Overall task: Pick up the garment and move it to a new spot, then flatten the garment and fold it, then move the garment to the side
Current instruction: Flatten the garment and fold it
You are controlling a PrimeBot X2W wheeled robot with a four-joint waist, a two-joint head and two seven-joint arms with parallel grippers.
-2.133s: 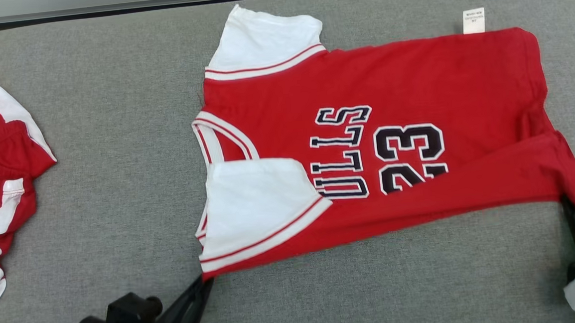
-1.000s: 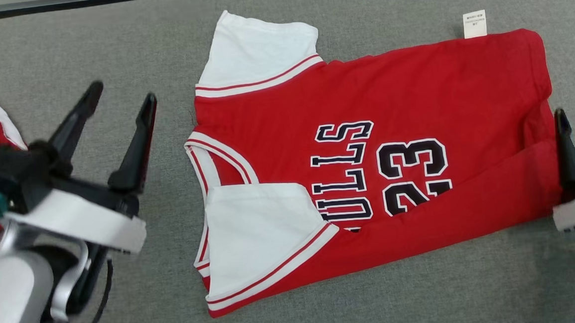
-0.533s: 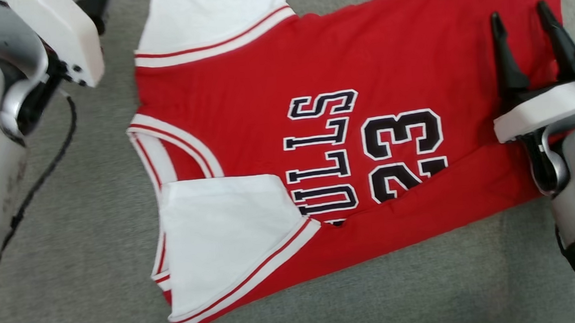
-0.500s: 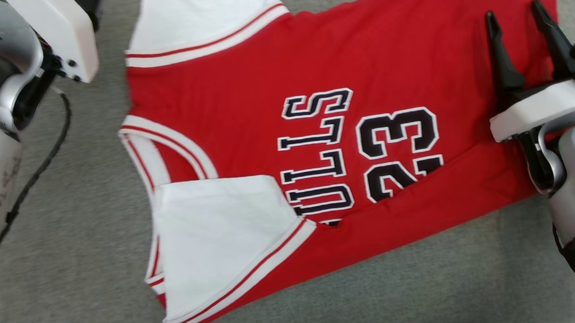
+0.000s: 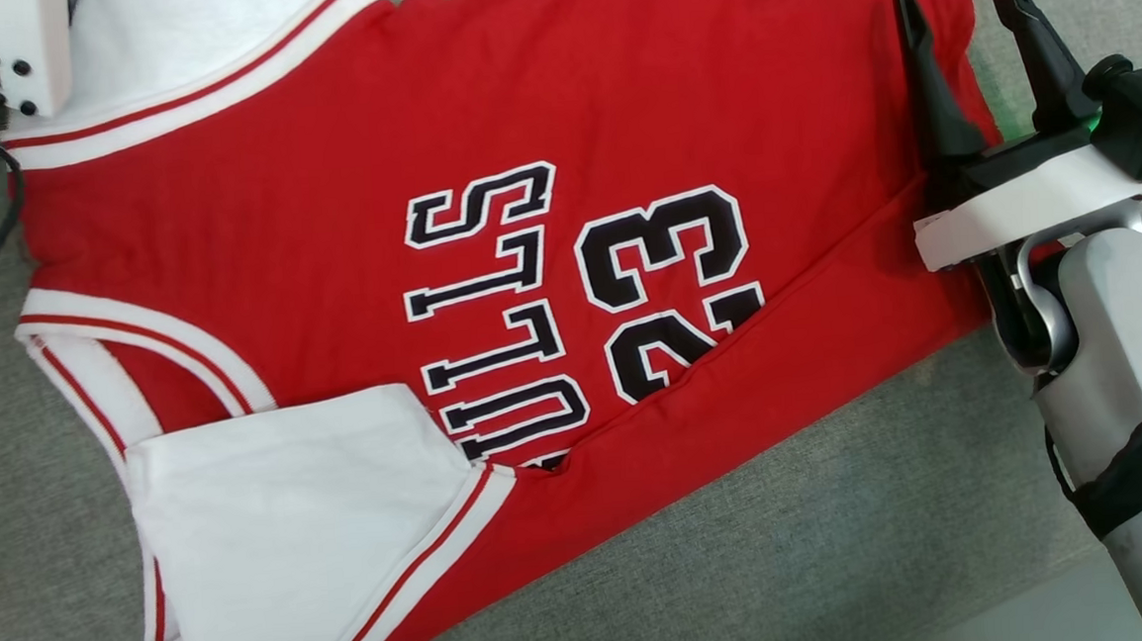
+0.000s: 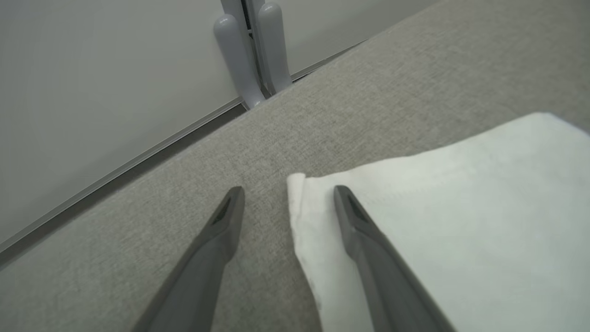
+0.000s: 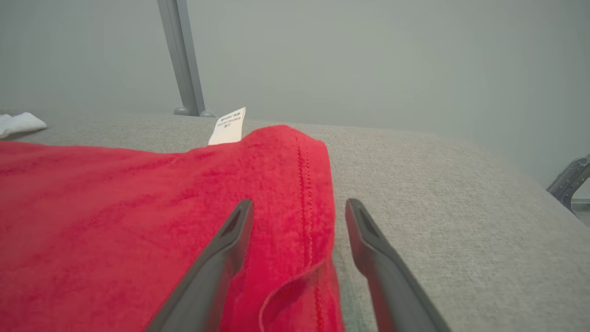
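The garment (image 5: 327, 226) runs off my head view. Its far white sleeve (image 5: 187, 37) is cut by the top edge and sits partly behind the left arm's white housing (image 5: 19, 47). Its near sleeve (image 5: 287, 546) is cut at the bottom edge. A folded near flap (image 5: 783, 377) hides the first letter of the lettering (image 5: 491, 315) and the near part of the number (image 5: 668, 285). In the right wrist view, the print on the care label (image 7: 227, 125) is too small for me to read.

Worktop (image 5: 793, 545), grey woven cover: is stretching out before me and carrying clothes. Red-and-white jersey (image 5: 327, 226), lettered "23": is lying flat on it, its near long edge folded over the body, a white label (image 7: 228, 125) sticking out onto the grey.
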